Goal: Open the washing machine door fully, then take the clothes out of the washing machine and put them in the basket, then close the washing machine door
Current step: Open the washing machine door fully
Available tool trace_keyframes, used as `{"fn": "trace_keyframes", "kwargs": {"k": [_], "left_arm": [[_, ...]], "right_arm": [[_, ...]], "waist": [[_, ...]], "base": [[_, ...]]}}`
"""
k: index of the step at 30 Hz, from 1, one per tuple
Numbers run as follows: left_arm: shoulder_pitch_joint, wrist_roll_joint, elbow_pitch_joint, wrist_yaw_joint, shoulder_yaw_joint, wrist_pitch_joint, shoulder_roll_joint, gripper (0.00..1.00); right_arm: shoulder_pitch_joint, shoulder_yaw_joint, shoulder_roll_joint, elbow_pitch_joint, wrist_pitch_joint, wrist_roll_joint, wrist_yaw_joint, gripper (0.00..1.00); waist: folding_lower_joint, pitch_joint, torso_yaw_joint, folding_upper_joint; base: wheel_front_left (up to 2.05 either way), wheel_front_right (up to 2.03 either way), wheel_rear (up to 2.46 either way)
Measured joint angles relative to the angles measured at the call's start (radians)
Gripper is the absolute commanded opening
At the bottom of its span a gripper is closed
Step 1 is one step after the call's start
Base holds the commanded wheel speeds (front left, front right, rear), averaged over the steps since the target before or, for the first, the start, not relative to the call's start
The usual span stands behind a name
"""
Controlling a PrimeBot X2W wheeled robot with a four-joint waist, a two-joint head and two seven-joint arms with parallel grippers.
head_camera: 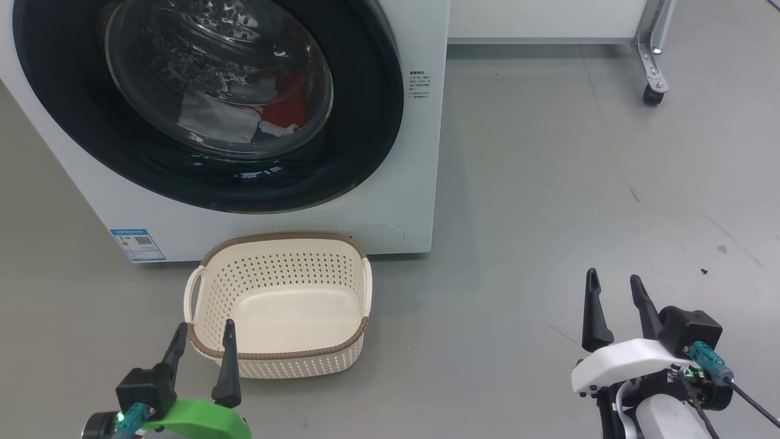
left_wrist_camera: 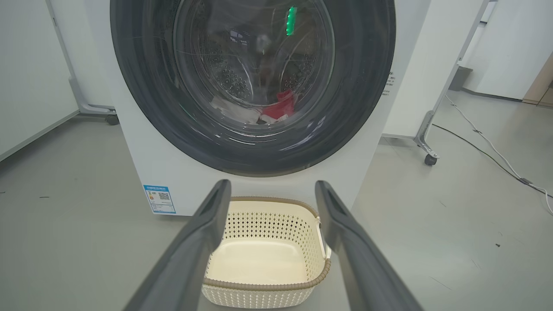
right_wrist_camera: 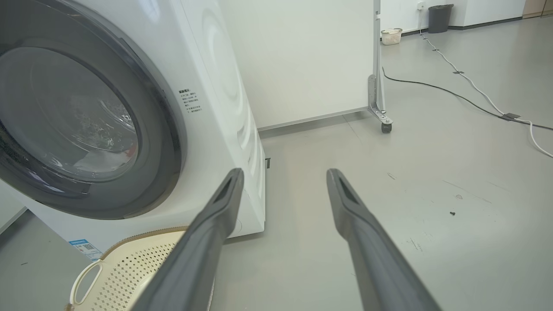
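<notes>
**A:** Where is the washing machine door (head_camera: 210, 91)?

**B:** Straight ahead, shut flush in the white washing machine (head_camera: 420, 152). The red and white clothes (head_camera: 286, 103) lie behind its bulging glass. The perforated cream basket (head_camera: 277, 272) stands at the machine's foot.

**A:** And your fingers?

**B:** Both pairs are spread wide and empty. My left fingers (head_camera: 228, 360) are at the basket's near rim and my right fingers (head_camera: 594, 311) are over bare floor.

**A:** How do you open it?

**B:** I can't make out a handle. The glossy black rim looks slick, so I'd hook behind its edge and pull in a wide arc.
</notes>
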Motion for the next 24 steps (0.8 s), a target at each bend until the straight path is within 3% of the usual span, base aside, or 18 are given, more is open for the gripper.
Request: {"fn": "trace_keyframes", "kwargs": {"k": [24], "left_arm": [[-0.010,-0.006,-0.002,0.009,-0.002,0.000,0.000,1.00]], "right_arm": [[-0.001,-0.001,0.000,0.002,0.000,0.000,0.000,1.00]], "waist": [[0.0000,0.006,0.001,0.0000]], "base": [[0.00,0.00,0.00]]}}
